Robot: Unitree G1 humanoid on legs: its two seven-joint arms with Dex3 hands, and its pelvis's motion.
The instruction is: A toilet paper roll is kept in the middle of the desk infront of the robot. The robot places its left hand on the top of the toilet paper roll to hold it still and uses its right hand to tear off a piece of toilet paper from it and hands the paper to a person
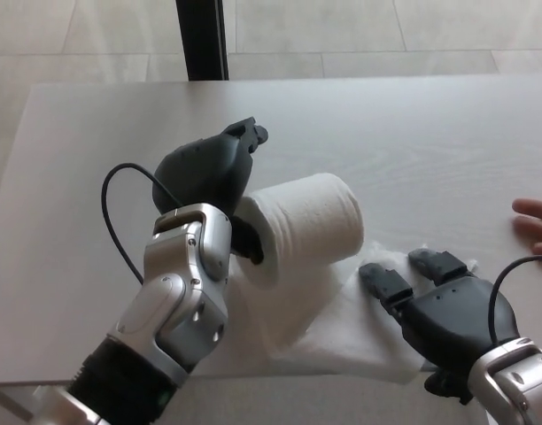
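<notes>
The toilet paper roll [306, 226] lies on its side about mid-table, its open core end turned toward the left robot hand [209, 173]. That hand sits w/ its dark palm against the roll's left end, one finger poking out past the top of the roll, another dark finger [247, 248] tucked at the core opening. It presses on the roll's end rather than on top; can't tell if the fingers actually close round the roll, so its grip is unclear to me. A black cable [120, 217] loops out to the left of the roll, off the silver wrist.

From under the roll a loose sheet of paper [342, 328] spills toward the near table edge, rumpled, spread flat to the right of and below the roll. The right robot hand [435, 305] rests just right of the roll and lower, on that paper's right part. Two thick fingers [382, 282] point up toward the roll, spread apart, nothing pinched between them; the thumb is mostly hidden below.

Far right of the roll, at the frame edge, a person's fingertips [537, 221] show above the table [413, 133], well apart from the roll and the right robot hand. Behind the roll, past the far table edge, a dark post [200, 40] stands on the tiled floor [386, 35].
</notes>
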